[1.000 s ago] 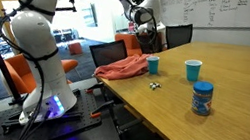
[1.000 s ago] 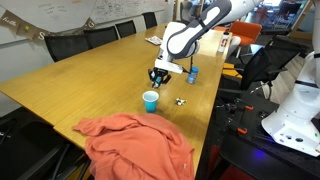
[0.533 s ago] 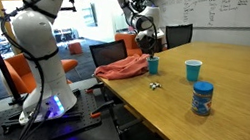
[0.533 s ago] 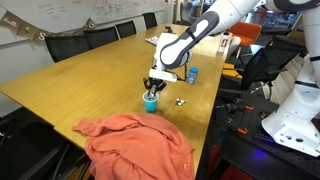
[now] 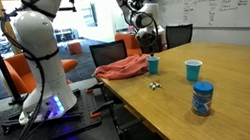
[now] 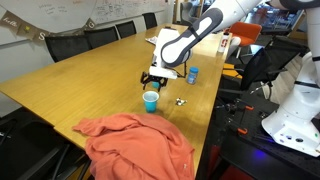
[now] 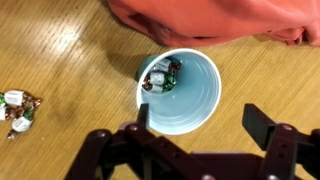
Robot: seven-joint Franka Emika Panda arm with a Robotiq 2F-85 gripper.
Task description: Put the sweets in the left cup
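Observation:
My gripper (image 7: pixel 200 118) stands open directly above the left cup (image 7: pixel 180 92), a small blue cup standing upright on the wooden table. A few wrapped sweets (image 7: pixel 161 78) lie inside that cup against its far wall. More sweets (image 7: pixel 18 110) lie loose on the table beside it. In both exterior views the gripper (image 5: pixel 147 45) (image 6: pixel 153 82) hangs just over the cup (image 5: pixel 152 64) (image 6: pixel 151 100), with nothing between its fingers. The loose sweets (image 5: pixel 154 85) (image 6: pixel 180 101) rest a short way from the cup.
A crumpled red cloth (image 5: pixel 120 69) (image 6: pixel 135 145) lies at the table edge close to the cup. A second blue cup (image 5: pixel 193 69) (image 6: pixel 193 74) and a blue-lidded jar (image 5: pixel 202 97) stand further along the table. Chairs surround the table.
The gripper stayed over the cup and opened. The sweets it carried now lie inside the cup.

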